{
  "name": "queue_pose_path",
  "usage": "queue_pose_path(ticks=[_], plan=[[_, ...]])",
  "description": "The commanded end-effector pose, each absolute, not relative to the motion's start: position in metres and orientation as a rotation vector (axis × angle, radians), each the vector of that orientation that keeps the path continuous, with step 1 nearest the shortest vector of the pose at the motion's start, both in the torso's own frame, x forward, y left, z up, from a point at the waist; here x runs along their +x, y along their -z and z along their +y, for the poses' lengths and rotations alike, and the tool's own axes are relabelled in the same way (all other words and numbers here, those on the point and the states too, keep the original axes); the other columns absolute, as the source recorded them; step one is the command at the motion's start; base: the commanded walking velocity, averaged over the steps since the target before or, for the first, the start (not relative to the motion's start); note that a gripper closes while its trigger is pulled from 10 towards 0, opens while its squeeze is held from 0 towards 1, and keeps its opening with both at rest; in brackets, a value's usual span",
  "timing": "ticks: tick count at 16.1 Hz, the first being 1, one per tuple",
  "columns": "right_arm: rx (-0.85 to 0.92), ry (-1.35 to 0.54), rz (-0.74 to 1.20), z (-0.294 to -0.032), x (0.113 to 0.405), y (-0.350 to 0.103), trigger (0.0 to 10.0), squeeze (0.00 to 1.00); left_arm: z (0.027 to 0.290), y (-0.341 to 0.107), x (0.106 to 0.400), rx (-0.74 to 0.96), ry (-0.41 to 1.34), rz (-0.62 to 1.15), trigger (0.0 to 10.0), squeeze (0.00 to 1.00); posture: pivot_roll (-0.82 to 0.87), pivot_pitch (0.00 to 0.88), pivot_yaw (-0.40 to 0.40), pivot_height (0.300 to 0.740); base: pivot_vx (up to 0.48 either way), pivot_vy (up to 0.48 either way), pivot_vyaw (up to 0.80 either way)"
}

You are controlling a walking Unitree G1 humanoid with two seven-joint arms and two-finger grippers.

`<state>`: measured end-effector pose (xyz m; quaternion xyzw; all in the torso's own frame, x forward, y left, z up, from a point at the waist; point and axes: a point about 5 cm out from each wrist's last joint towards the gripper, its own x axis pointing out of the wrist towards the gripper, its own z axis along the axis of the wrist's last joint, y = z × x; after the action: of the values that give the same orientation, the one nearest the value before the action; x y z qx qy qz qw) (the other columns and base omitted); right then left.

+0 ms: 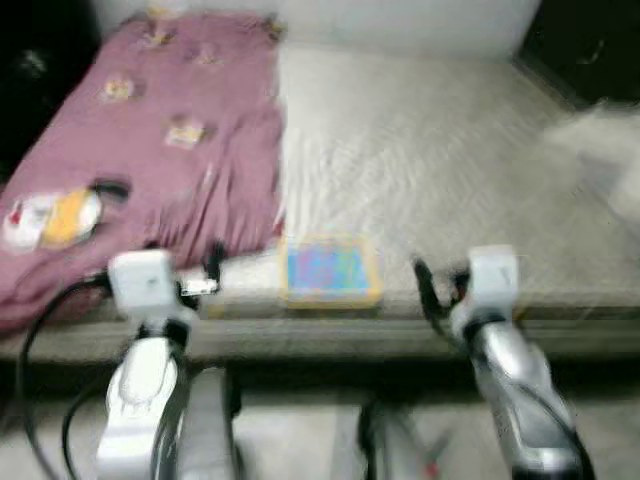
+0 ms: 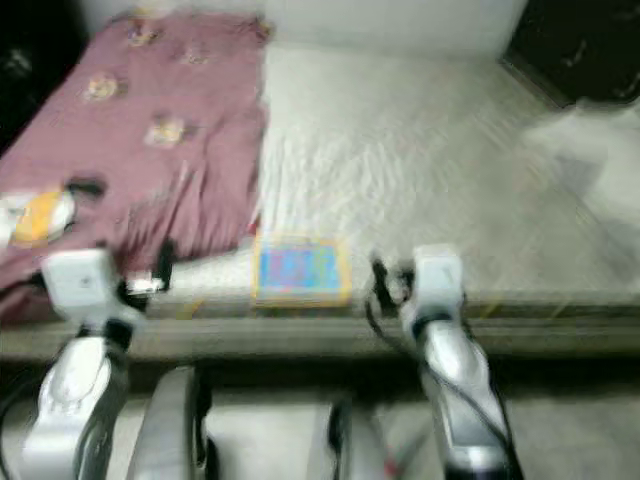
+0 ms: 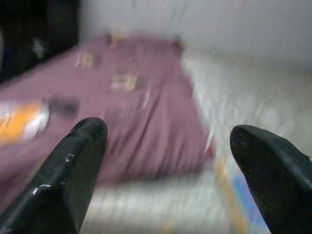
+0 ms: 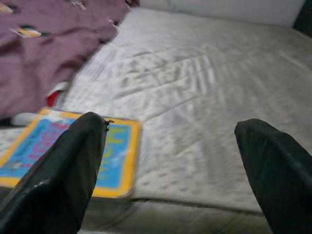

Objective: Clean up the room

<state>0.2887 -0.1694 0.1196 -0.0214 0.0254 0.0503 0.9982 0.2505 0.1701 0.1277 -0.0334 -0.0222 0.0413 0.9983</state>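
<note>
Two claws: we hold left claw (image 3: 165,161) and right claw (image 4: 175,165) spread wide, gripping nothing.
Book (image 1: 331,270): flat at bed's (image 1: 450,170) near edge, between them.
Blanket (image 1: 170,150): purple, rumpled, left, just beside book.

Ahead of me a bare, pale mattress (image 1: 430,160) fills the space — a white wall (image 1: 400,20) behind it, dark corners either side, and pale floor (image 1: 290,440) below its edge.
</note>
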Motion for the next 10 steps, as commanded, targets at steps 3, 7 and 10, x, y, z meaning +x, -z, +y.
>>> queue_pose_path(ticks=[3,7,10], plan=[[-0.044,-0.113,0.066,-0.1678,0.2875,-0.1151,10.0,0.0,0.1691,-0.1325,0.2529,-0.06,-0.071,-0.061,10.0,0.0,-0.04,0.125,-0.059,0.552,0.0,0.0,0.0],[-0.048,-0.118,0.064,-0.167,0.2886,-0.1146,10.0,0.0,0.1685,-0.1326,0.2538,-0.062,-0.074,-0.063,10.0,0.0,-0.04,0.134,-0.062,0.552,0.0,0.0,0.0],[-0.049,-0.122,0.066,-0.1661,0.289,-0.1144,10.0,0.0,0.1685,-0.1328,0.2539,-0.063,-0.075,-0.061,10.0,0.0,-0.04,0.142,-0.063,0.533,0.0,0.0,0.0]])
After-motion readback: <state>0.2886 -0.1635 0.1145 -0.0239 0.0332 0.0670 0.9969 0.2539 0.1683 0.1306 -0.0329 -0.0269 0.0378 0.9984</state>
